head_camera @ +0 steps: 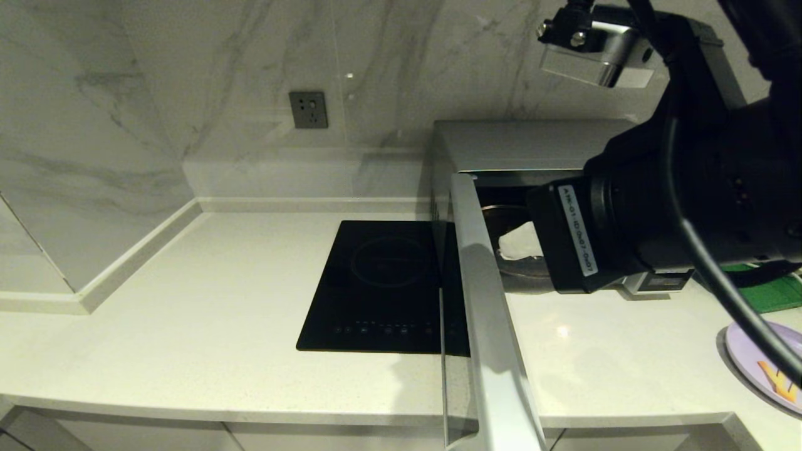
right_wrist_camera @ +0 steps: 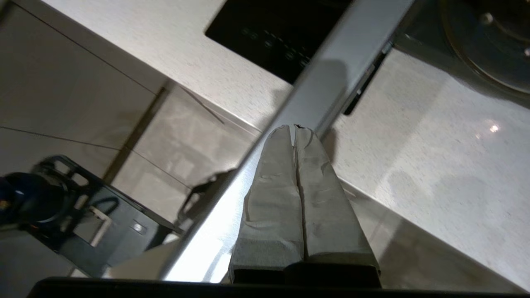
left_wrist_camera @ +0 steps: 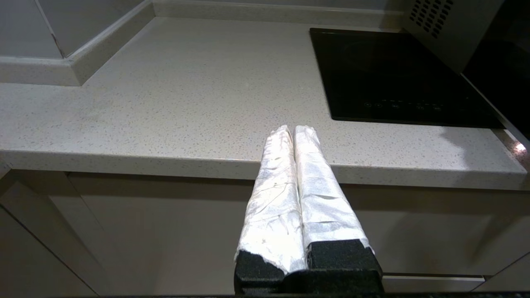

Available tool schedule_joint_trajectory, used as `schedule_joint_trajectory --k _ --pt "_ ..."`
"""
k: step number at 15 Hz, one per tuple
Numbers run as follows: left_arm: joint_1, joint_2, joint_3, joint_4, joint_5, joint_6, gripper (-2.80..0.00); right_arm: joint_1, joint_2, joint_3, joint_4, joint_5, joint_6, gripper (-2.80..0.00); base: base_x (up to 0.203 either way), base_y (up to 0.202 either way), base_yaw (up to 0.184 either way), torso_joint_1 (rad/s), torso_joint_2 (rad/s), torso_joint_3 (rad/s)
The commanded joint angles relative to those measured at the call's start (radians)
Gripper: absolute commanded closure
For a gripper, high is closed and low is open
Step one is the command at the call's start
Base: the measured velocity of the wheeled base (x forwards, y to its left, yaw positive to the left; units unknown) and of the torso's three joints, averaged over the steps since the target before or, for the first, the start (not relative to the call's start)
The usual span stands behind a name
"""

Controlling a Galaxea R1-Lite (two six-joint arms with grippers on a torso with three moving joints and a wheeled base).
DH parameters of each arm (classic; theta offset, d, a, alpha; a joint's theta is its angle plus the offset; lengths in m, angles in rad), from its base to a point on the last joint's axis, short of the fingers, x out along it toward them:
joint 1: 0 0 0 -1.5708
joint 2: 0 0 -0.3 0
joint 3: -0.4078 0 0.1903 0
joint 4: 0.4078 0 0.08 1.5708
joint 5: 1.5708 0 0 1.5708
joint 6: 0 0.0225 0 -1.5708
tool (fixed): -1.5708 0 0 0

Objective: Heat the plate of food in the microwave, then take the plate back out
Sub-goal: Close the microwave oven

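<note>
The silver-grey microwave point(head_camera: 526, 144) stands at the back right with its door point(head_camera: 485, 300) swung wide open toward me. Its cavity holds only the glass turntable point(right_wrist_camera: 492, 45). The pale lilac plate of food point(head_camera: 752, 357), with orange-yellow sticks on it, lies on the counter at the far right front, partly cut off by the arm's cable. My right gripper point(right_wrist_camera: 294, 128) is shut and holds nothing; its white-wrapped fingers point(head_camera: 519, 243) sit just inside the open door, by the door's silver top edge point(right_wrist_camera: 331, 78). My left gripper point(left_wrist_camera: 294, 129) is shut and empty, hovering at the counter's front edge.
A flat black cooktop point(head_camera: 382, 288) is set into the counter left of the door. A green tray point(head_camera: 774, 294) lies at the right behind the plate. A wall socket point(head_camera: 308, 109) sits on the marble back wall. Pale countertop point(head_camera: 188, 313) spreads to the left.
</note>
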Motion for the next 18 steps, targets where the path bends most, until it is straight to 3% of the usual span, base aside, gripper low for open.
schedule_joint_trajectory --k 1,3,9,18 --pt "0.000 0.000 0.000 0.000 0.001 -0.001 0.00 0.064 -0.003 0.004 -0.032 0.003 0.002 0.00 0.000 0.000 0.000 0.000 0.00 0.000" --pt "0.000 0.000 0.000 0.000 0.001 -0.001 0.00 0.108 0.014 0.004 -0.077 0.002 -0.031 0.00 0.000 0.000 0.000 0.000 0.00 0.000" --pt "0.000 0.000 0.000 0.000 0.001 -0.001 0.00 0.107 0.102 0.005 -0.160 0.004 -0.036 0.00 0.000 0.000 0.000 0.000 0.00 0.000" --pt "0.000 0.000 -0.001 0.000 0.001 -0.001 0.00 0.017 0.128 0.006 -0.081 -0.002 0.101 0.00 0.000 0.000 0.000 0.000 0.00 0.000"
